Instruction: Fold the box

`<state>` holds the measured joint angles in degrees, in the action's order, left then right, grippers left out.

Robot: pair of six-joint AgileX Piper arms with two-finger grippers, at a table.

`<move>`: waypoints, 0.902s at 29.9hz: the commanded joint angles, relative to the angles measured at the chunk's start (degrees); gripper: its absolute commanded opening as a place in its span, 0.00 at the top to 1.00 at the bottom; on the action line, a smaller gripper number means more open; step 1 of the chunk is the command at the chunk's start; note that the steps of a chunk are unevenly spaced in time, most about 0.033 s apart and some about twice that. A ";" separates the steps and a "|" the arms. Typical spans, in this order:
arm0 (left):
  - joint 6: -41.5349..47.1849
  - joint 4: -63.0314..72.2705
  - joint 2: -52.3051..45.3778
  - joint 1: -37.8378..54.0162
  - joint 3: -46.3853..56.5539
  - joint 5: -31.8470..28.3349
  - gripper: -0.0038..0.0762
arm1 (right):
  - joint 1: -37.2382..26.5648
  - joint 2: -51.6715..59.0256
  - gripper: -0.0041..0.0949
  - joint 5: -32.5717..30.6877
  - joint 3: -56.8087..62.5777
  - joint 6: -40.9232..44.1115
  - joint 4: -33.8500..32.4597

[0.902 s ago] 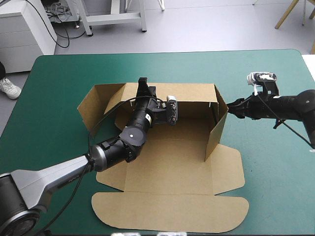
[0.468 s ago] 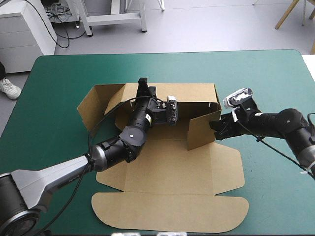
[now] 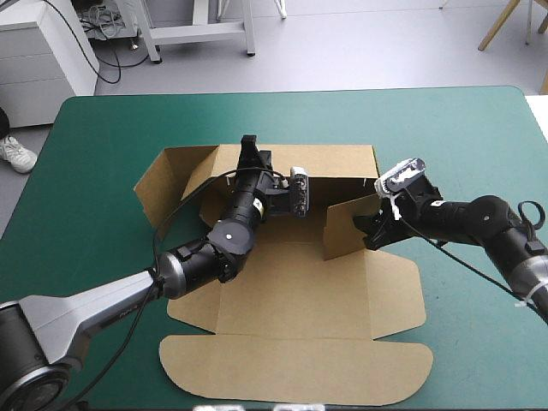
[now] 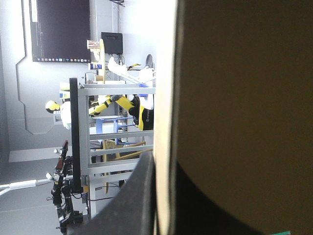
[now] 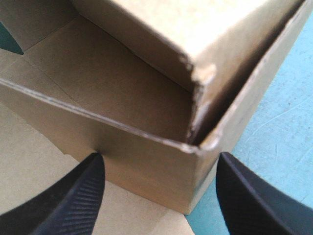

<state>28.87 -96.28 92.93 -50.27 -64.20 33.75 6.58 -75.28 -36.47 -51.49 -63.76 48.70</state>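
Box (image 3: 291, 291) sat in the middle of the desk (image 3: 111, 128), its back wall (image 3: 334, 161) upright and pinched in the left gripper (image 3: 249, 152). Its right flap (image 3: 347, 229) angled inward, its corner just ahead of the right gripper (image 3: 368, 233), between wide-spread fingers that gripped nothing; that arm was nearer.

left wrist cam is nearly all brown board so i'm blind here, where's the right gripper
Observer: The right gripper is at the right end of the box, against the right flap, which stands turned inward over the base.
Operator: is it clamped on that flap
Observer: No. In the right wrist view its black fingers stand apart, open, with a folded corner of the board between them.
Operator: and the other end
Observer: The left flap stands splayed outward, not turned in.
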 commanded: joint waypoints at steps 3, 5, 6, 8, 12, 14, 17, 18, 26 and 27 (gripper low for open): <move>0.63 -1.81 -2.12 -0.29 -1.64 0.68 0.96 | 0.20 0.08 0.32 2.82 -1.34 -0.58 3.11; -0.05 -1.81 -2.12 -0.29 -1.64 0.68 0.96 | 0.20 -0.48 0.32 3.21 -1.34 -0.58 3.69; -0.05 -1.81 -2.12 -0.29 -1.64 0.68 0.96 | 0.20 -0.64 0.32 3.25 -1.34 -0.58 3.85; -0.15 -1.81 -2.12 -0.29 -1.64 0.21 0.96 | 0.20 -1.07 0.32 3.43 -1.34 -0.58 4.54; -2.02 -2.73 -1.26 -0.29 -1.64 0.63 0.96 | 0.20 -1.86 0.32 5.95 -1.34 -0.58 4.97; -3.18 -2.95 -0.65 -0.29 -1.64 0.87 0.96 | 0.20 -2.20 0.32 6.55 -1.34 -0.58 6.23; -3.07 -3.37 -0.52 -0.29 -1.64 1.37 0.96 | 0.20 -2.87 0.34 6.69 -1.34 -0.58 6.94; -3.06 -3.50 -0.52 -0.29 -1.64 1.37 0.96 | 0.20 -3.32 0.35 6.47 -1.34 -0.58 7.21; -1.94 -4.98 -0.52 -0.29 -1.64 1.26 0.96 | 0.31 -4.76 0.45 5.79 -1.34 -0.71 11.76; -1.72 -5.01 -0.52 -0.29 -1.64 1.15 0.96 | 0.30 -4.69 0.46 5.79 -1.34 -0.83 12.13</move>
<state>25.99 -98.66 94.30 -50.27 -64.28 34.40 6.63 -81.51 -31.31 -51.42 -63.94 57.17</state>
